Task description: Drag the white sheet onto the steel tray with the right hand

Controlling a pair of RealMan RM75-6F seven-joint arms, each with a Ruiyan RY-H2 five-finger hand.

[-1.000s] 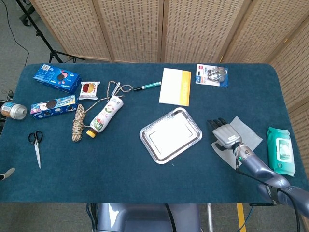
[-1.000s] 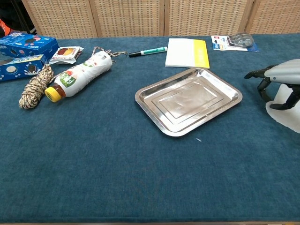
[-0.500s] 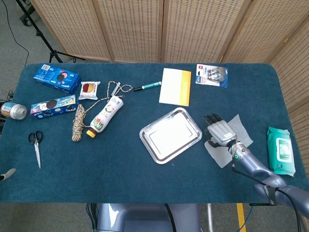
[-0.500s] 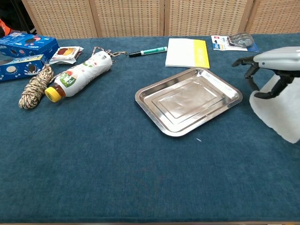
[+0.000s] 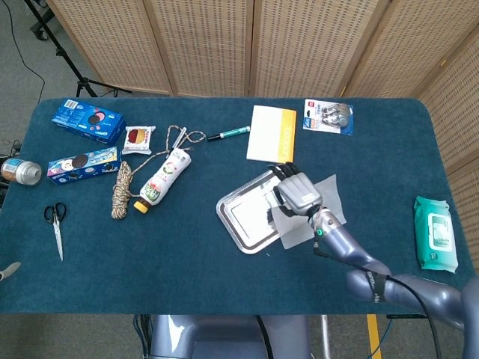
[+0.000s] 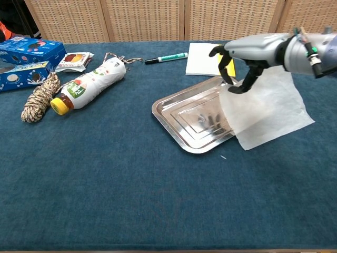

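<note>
The white sheet (image 6: 268,108) is found held up by the right hand, partly over the steel tray (image 6: 181,113), covering the tray's 3 o'clock portion; the remainder is over the blue table (image 6: 131,184) toward 3 o'clock of the tray. The sheet is judged thin, very light and limp, likely to crumple or slip under dragging; it is best controlled by pinching near its tray-side edge and lifting. The right hand (image 6: 247,52) is positioned over the sheet's edge at the tray's 2 o'clock corner; its fingers (image 6: 243,83) are curled downward with tips at or on the sheet; the sheet is pinched, not merely pressed. The left hand is not seen in either view.

Containers: the tray is noted as shallow and rimmed; nothing but the sheet's overlapping part is seen in it; the 9 o'clock portion is bare and reflective. A yellow-edged notepad (image 5: 271,134) lies at 12 o'clock of the tray, just beside it.
</note>
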